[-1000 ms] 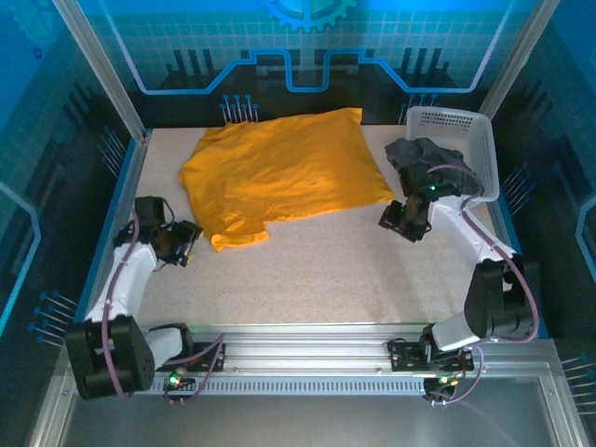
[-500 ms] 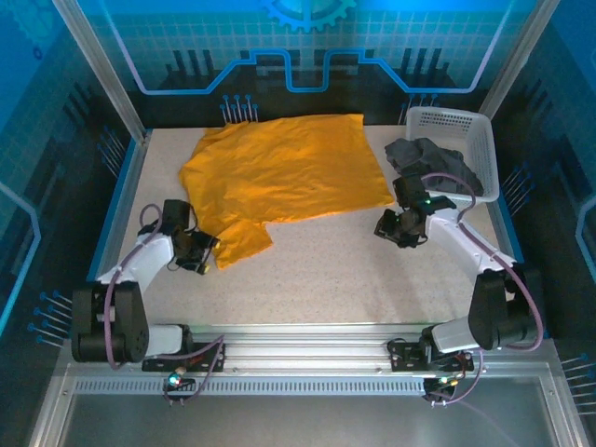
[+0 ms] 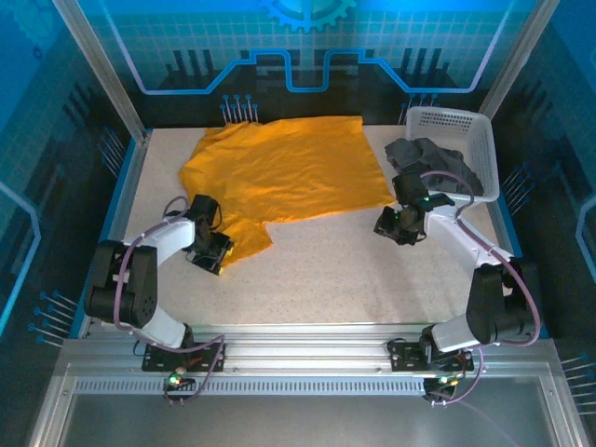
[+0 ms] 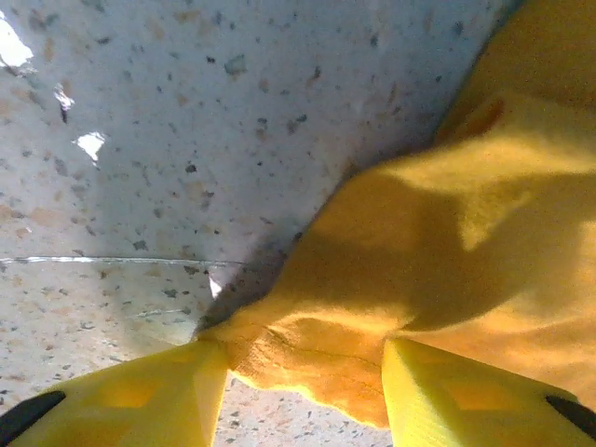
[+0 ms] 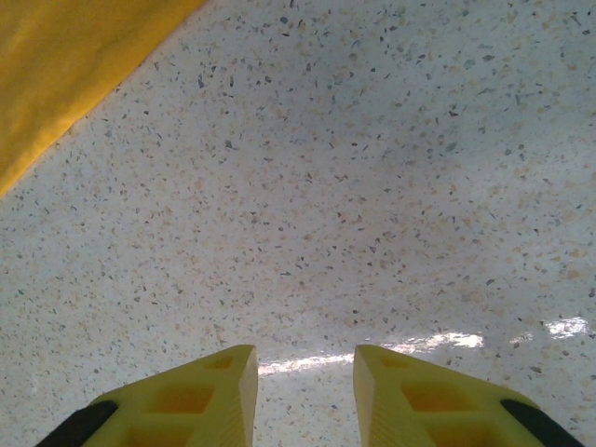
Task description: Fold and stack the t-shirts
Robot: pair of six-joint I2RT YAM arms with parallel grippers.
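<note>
The bright orange-yellow t-shirt [image 3: 284, 172] lies spread out at the back middle of the table. Its near left sleeve [image 3: 244, 240] points toward me. My left gripper [image 3: 214, 253] sits low at that sleeve's hem. In the left wrist view its jaws [image 4: 303, 358] stand apart, open, with a bunched fold of the orange hem [image 4: 317, 349] between the two fingers. My right gripper [image 3: 389, 226] hovers just off the shirt's near right corner. It is open over bare table [image 5: 305, 358], with the orange edge [image 5: 65, 65] up to its left. The charcoal grey t-shirt [image 3: 430, 156] drapes over the basket's left rim.
A white lattice basket [image 3: 466, 126] stands at the back right corner. Raised blue walls border the speckled tabletop [image 3: 326, 270], which is bare between the shirt and the arm bases.
The puffed-up orange shirt has settled flat. My left gripper slid right onto the sleeve hem and narrowed around it. The right gripper narrowed its jaws and edged slightly left.
</note>
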